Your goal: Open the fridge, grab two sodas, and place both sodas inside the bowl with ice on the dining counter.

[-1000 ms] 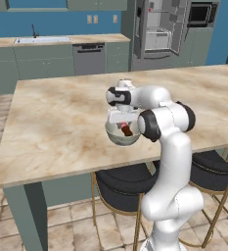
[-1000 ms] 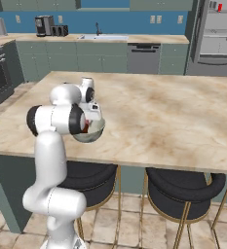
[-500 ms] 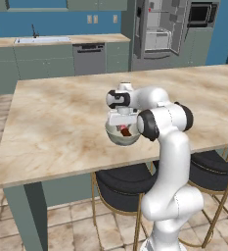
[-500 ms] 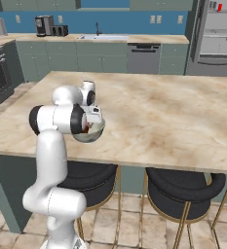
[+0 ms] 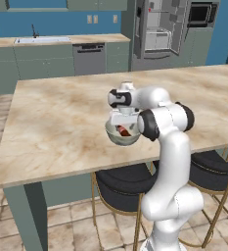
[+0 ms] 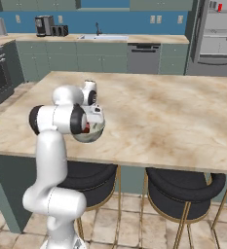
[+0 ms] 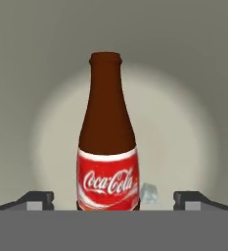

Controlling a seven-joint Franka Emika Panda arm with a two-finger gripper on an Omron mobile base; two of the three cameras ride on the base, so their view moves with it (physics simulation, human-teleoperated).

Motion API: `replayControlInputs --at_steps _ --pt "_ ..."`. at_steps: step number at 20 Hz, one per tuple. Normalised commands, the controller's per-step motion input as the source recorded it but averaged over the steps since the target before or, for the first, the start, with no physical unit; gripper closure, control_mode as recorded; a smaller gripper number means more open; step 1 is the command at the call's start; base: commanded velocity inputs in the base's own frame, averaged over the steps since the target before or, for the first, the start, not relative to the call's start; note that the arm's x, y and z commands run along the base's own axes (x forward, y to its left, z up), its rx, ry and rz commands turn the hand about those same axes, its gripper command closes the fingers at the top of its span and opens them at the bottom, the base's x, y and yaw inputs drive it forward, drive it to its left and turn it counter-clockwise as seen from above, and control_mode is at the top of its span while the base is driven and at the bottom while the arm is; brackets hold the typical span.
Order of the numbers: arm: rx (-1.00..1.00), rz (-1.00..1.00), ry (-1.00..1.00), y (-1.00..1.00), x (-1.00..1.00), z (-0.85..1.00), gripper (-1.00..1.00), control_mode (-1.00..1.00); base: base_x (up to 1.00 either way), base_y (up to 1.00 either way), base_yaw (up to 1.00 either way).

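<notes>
jaws (image 7: 113, 198) released, fingers standing clear either side of the soda bottle (image 7: 107, 142) in the bowl (image 5: 121, 137) near the tabletop's (image 5: 61, 117) front edge, its long axis pointing away from them.

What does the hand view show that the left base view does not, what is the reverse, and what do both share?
Hand view alone: the red label on the brown soda bottle, an ice cube beside it, and the gripper with fingertips wide apart, clear of the bottle. Left base view alone: the dining counter, the open fridge, the stools. Both: the bottle lying inside the bowl.
</notes>
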Motion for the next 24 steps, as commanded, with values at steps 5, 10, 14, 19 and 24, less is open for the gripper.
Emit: replayControlInputs --at_steps 5,10,14,19,24 --pt "0.0 0.0 -0.02 0.01 -0.32 0.47 -1.0 -1.0 0.0 0.0 0.0" --pt "-0.02 0.0 -0.04 0.01 -0.39 0.6 -1.0 -1.0 0.0 0.0 0.0" --pt "-0.01 0.0 -0.07 0.0 -0.49 0.43 -1.0 -1.0 0.0 0.0 0.0" --pt "0.0 -0.02 -0.11 0.0 -0.55 0.3 -1.0 -1.0 0.0 0.0 0.0" --pt "0.0 -0.02 -0.15 -0.01 -0.56 0.26 -1.0 -1.0 0.0 0.0 0.0"
